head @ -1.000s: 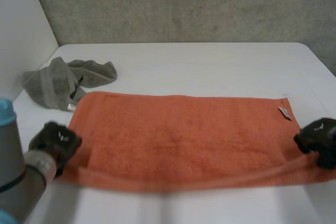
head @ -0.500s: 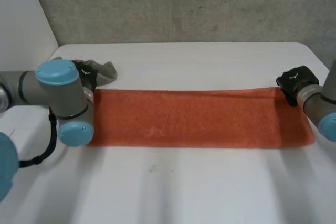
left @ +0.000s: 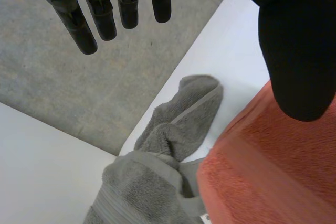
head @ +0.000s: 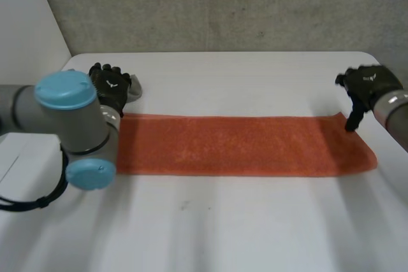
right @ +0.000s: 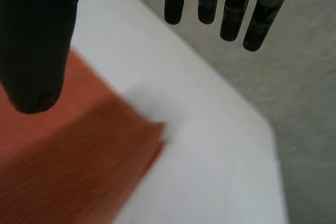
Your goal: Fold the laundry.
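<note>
An orange towel (head: 242, 144) lies folded in a long flat strip across the white table (head: 242, 81). My left hand (head: 109, 85) hovers over its far left corner, fingers (left: 89, 17) straight and spread from the thumb (left: 296, 51), holding nothing; the orange towel's corner (left: 268, 177) lies under the thumb. My right hand (head: 366, 87) is above the far right corner, fingers (right: 231, 3) straight, thumb (right: 37, 40) apart, empty; the orange towel's corner (right: 84, 150) sits below it.
A crumpled grey towel (left: 157, 177) lies just beyond the orange one's left end, partly behind my left hand, grey towel (head: 135, 87) peeking out. The table's far edge meets a concrete wall (head: 223, 4). My left arm (head: 76, 132) covers the towel's left end.
The near edge was carried over to the far edge, folding the towel in half lengthwise. Both hands then let go and lifted off the far corners, fingers now straight.
</note>
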Robot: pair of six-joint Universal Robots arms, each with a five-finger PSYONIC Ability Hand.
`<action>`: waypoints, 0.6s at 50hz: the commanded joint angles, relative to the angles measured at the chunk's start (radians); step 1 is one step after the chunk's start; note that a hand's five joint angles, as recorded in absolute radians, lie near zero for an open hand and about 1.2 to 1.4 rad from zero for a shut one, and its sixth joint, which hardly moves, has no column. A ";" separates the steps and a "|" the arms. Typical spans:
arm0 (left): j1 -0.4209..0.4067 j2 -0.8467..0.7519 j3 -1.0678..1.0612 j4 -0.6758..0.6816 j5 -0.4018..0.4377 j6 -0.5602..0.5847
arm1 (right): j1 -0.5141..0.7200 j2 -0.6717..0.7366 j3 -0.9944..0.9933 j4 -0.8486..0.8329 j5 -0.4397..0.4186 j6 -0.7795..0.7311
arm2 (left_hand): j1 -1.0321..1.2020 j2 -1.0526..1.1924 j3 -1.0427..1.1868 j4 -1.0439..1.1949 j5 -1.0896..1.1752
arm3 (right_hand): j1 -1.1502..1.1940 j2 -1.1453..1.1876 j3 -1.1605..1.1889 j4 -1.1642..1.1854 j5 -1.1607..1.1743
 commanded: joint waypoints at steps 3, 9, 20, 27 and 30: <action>0.005 0.185 -0.236 0.000 0.083 -0.173 | -0.128 -0.074 0.218 0.081 -0.167 -0.010 | -0.015 -0.030 -0.035 -0.028 -0.048 | 0.194 0.178 0.181 0.167 0.157; 0.008 0.196 -0.302 0.026 0.092 -0.220 | -0.173 -0.068 0.317 -0.053 -0.207 -0.015 | -0.015 -0.030 -0.035 -0.028 -0.048 | 0.376 0.360 0.363 0.349 0.339; 0.014 0.193 -0.305 0.035 0.093 -0.222 | -0.188 0.030 0.322 -0.167 -0.209 -0.020 | -0.015 -0.030 -0.035 -0.028 -0.048 | 0.695 0.679 0.682 0.668 0.659; 0.014 0.192 -0.309 0.035 0.092 -0.223 | -0.199 0.064 0.294 -0.166 -0.194 -0.040 | -0.015 -0.030 -0.035 -0.028 -0.048 | 1.194 1.178 1.181 1.167 1.158; 0.014 0.192 -0.310 0.035 0.092 -0.223 | -0.220 0.058 0.297 -0.163 -0.209 -0.041 | -0.015 -0.030 -0.035 -0.028 -0.048 | 1.194 1.178 1.181 1.167 1.158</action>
